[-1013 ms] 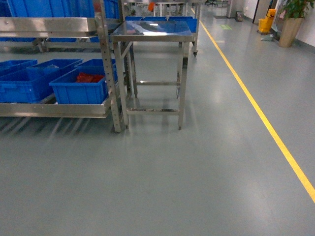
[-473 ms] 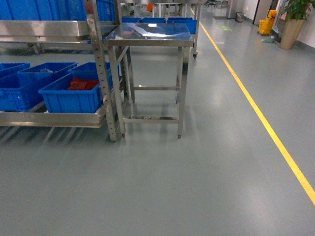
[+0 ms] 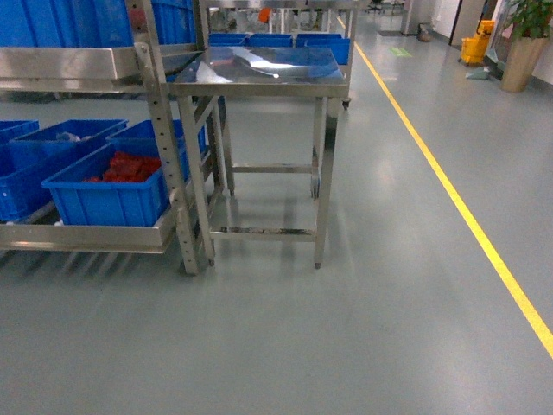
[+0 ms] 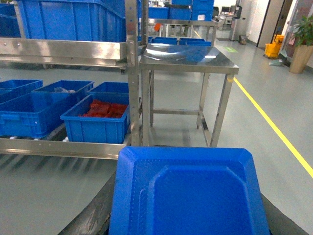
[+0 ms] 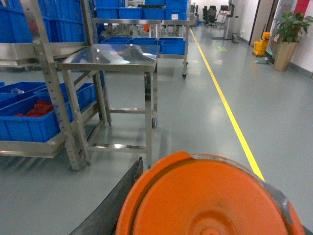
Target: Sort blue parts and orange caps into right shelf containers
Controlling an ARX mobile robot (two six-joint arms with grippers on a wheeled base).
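A blue part [image 4: 188, 193], flat with bevelled corners and a recessed middle, is filling the near edge of the left wrist view, and an orange cap [image 5: 208, 198], round and domed, is filling the near edge of the right wrist view. The shelf [image 3: 160, 130] is standing far left, carrying blue crates [image 3: 108, 194], one holding red packets [image 3: 125, 166], with a steel table [image 3: 259, 73] just right of it and bare floor [image 3: 346, 328] spreading near and right to a yellow line [image 3: 458, 207]. Only a dark edge of each gripper is showing, so I cannot tell just how far either is open, but each is most likely holding its piece; both pieces are cut off at the frame's bottom.

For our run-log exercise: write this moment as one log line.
phase: nearing shelf | left wrist: blue part | right wrist: orange cap | table: ahead
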